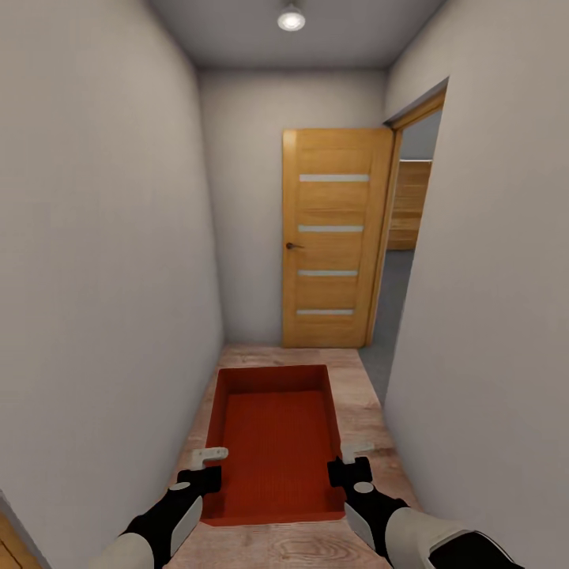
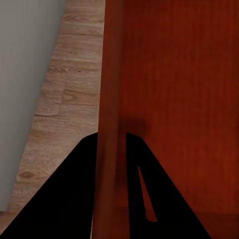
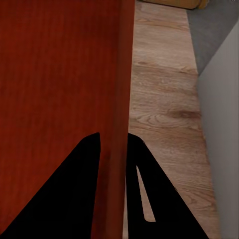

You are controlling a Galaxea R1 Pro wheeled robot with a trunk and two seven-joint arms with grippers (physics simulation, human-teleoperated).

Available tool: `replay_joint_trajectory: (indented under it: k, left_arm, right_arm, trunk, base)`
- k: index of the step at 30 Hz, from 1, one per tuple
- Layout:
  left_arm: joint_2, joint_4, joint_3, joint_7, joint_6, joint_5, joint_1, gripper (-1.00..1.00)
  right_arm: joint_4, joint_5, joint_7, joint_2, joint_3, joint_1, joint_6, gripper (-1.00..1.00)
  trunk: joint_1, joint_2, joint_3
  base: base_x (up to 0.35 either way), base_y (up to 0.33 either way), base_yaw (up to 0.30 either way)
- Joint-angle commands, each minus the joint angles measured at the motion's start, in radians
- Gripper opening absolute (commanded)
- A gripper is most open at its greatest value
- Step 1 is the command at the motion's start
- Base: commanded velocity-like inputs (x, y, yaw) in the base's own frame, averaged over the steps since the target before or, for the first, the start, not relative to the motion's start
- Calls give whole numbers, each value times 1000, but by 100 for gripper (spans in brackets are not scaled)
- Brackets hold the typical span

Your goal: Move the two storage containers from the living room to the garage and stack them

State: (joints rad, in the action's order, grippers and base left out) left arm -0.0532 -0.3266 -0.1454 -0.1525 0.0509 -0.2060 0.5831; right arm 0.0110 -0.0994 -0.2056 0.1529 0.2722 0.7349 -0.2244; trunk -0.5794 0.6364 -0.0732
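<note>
I have one storage container [image 1: 276, 442] in front of me, an orange-red topless bin held level between my two arms above the light wood plank floor [image 1: 371, 411] of a narrow hallway. I count just this one bin. My left gripper [image 1: 207, 468] is clamped on the bin's left wall near the near corner; in the left wrist view the wall [image 2: 110, 99] runs straight between the two dark fingers [image 2: 64, 199], one inside the bin and one outside. My right gripper [image 1: 352, 461] is pinched the same way on the right wall [image 3: 122, 89], with one finger [image 3: 159, 199] on the outer side over the planks. Both sets of jaws are closed down to the thickness of the wall. Around the bin, white walls stand close on the left [image 1: 103, 276] and right [image 1: 490, 316]. At the far end one tan wooden door [image 1: 336, 237] with four pale horizontal strips stands open, and beyond the doorway on its right I see grey floor [image 1: 391, 300]. One round ceiling light [image 1: 291, 17] glows overhead
</note>
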Motion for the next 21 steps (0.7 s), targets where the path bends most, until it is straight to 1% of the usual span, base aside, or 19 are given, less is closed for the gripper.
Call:
replay_joint_trajectory:
  k: [1, 21]
  left_arm:
    - [6, -6, 52, -13, -25, -3, 1, -100]
    - [6, -6, 52, -13, -25, -3, 1, -100]
  right_arm:
    - [2, 1, 3, 1, -44, 0, 0, -100]
    - [1, 1, 3, 0, -44, 0, 0, -100]
  trunk:
    - [-1, 2, -2]
    - [-1, 2, -2]
  base:
    - [326, 0, 0]
    - [326, 0, 0]
